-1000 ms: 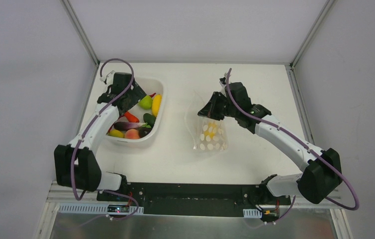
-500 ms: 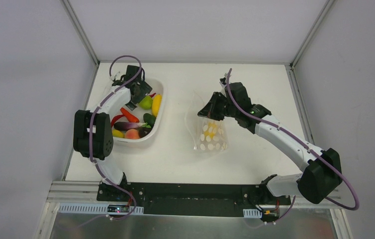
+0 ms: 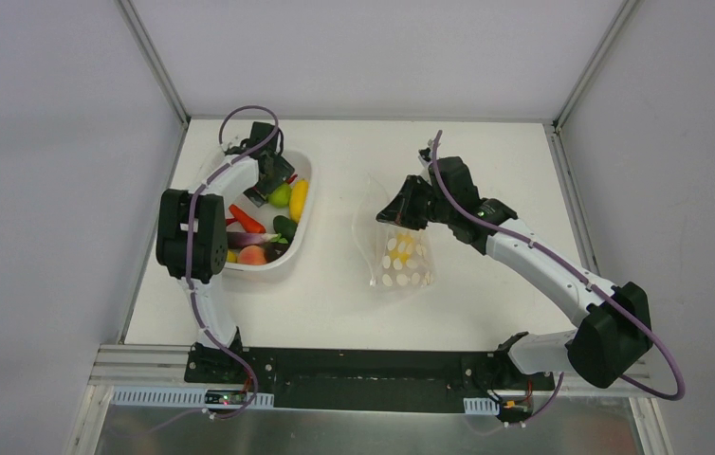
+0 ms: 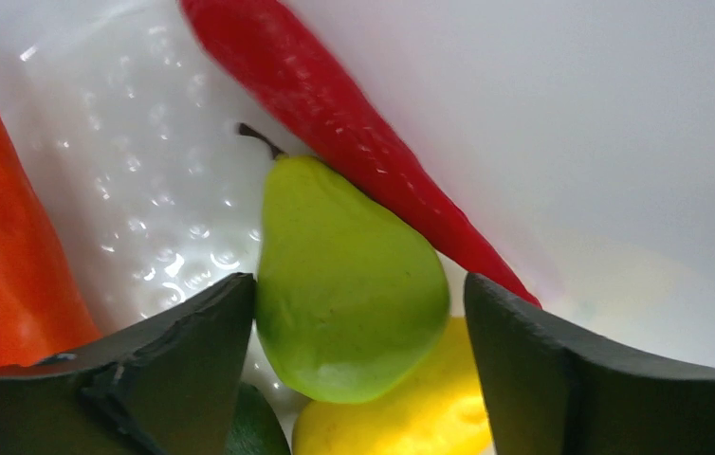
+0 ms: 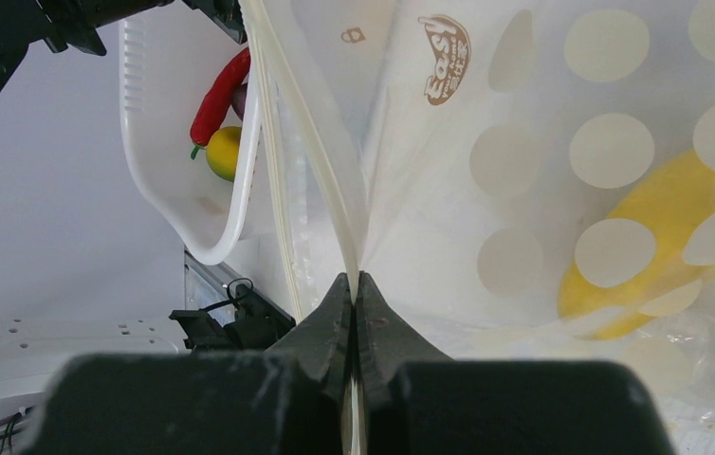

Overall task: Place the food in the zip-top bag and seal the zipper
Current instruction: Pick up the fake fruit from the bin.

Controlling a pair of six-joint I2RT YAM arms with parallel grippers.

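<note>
Since the earlier frame the left arm has folded in tighter over the white tub [image 3: 268, 267], bringing the left hand [image 3: 266, 182] low among the food; the right arm and the zip-top bag [image 3: 401, 256] show no change.

Left wrist view: the left hand [image 4: 358, 308] is spread, one finger either side of the green pear [image 4: 344, 275]. The near-left finger looks to touch its flank or lie just beside it, and the other stands apart. A red chilli [image 4: 335, 123] leans along the pear's far side, a yellow fruit [image 4: 401, 417] lies under its base, and an orange carrot [image 4: 3, 227] lies well to the left.

Right wrist view: the right hand [image 5: 355, 294] is pressed together on one lip of the bag beside the zipper [image 5: 311, 142], holding the mouth up off the worktop [image 3: 486, 161]. One yellow piece [image 5: 638, 237] already lies inside.

Handling, as judged: the pear is probably light, rigid and glossy, so it may squirt from a grip near its tapered neck. Its broad belly is the better hold. The bag film looks thin and limp, so it is best held by the stiffer zip edge.
</note>
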